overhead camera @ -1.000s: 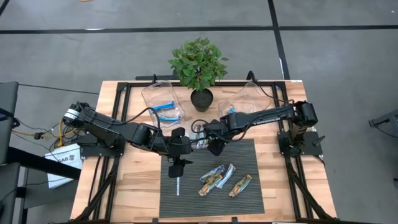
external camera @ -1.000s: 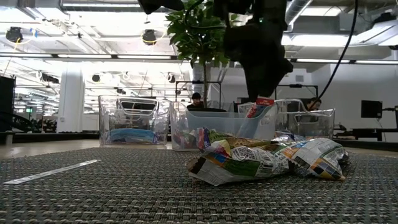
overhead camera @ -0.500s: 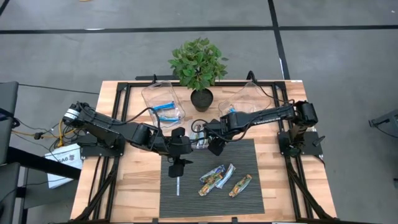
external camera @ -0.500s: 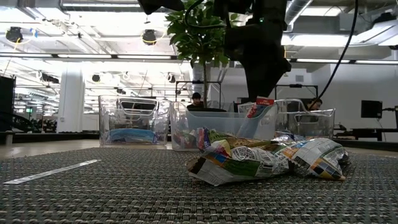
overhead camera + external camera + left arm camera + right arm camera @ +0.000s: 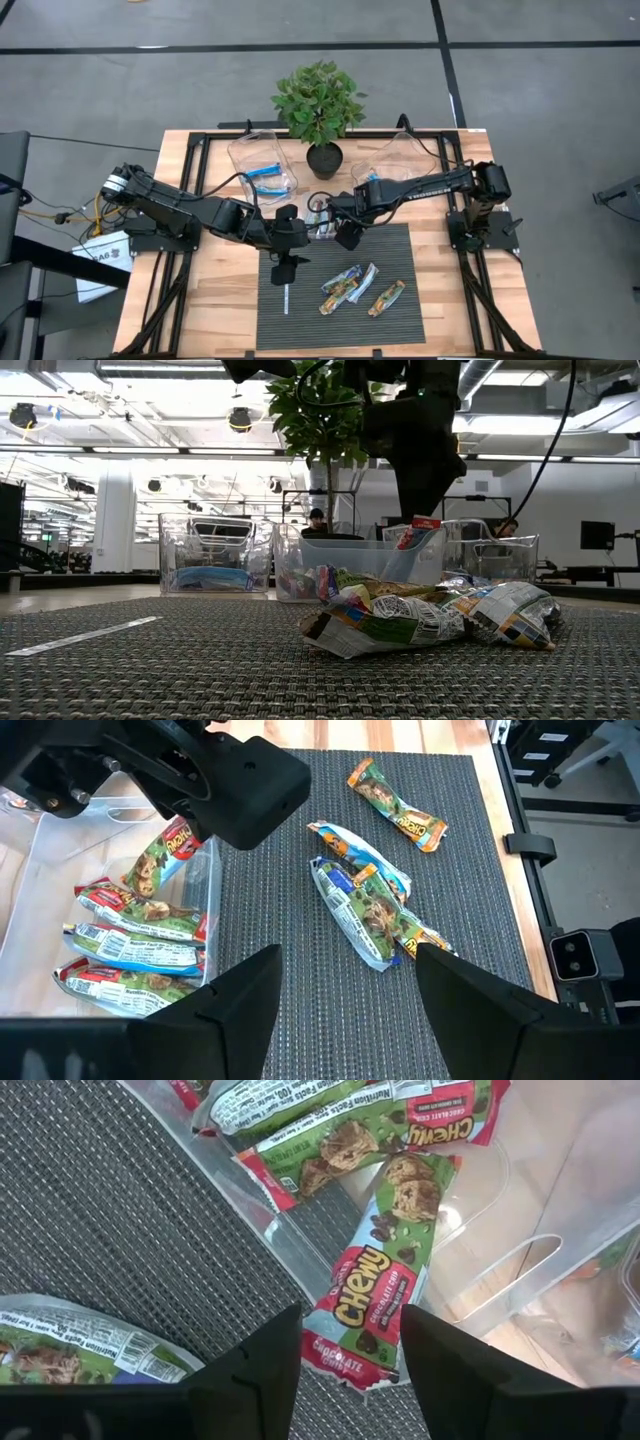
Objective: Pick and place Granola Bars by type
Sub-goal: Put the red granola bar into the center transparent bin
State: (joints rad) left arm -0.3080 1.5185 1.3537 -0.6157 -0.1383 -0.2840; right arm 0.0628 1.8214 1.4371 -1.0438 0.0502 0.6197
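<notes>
My right gripper (image 5: 345,238) stands at the middle clear tub (image 5: 320,228) and is part open around a green and red granola bar (image 5: 385,1270). That bar also shows under the gripper in the left wrist view (image 5: 165,845) and in the low view (image 5: 412,540). Several green and red bars (image 5: 130,950) lie flat in this tub. A small heap of multicoloured bars (image 5: 347,287) and a single bar (image 5: 386,297) lie on the dark mat. My left gripper (image 5: 285,265) is open above the mat's left part and touches nothing. My right gripper stands around the green and red bar at its red end (image 5: 345,1345), with a finger on either side across the bar's width. The fingers come from above, pointing nearly straight down. The bar leans tilted on the tub's rim, its lower end (image 5: 145,875) reaching into the tub over the bars lying there.
A potted plant (image 5: 320,105) stands at the table's far edge between two more clear tubs; the left one (image 5: 262,160) holds blue bars (image 5: 266,177). A thin white stick (image 5: 286,298) lies on the mat's left part. Black frame rails run along both table sides.
</notes>
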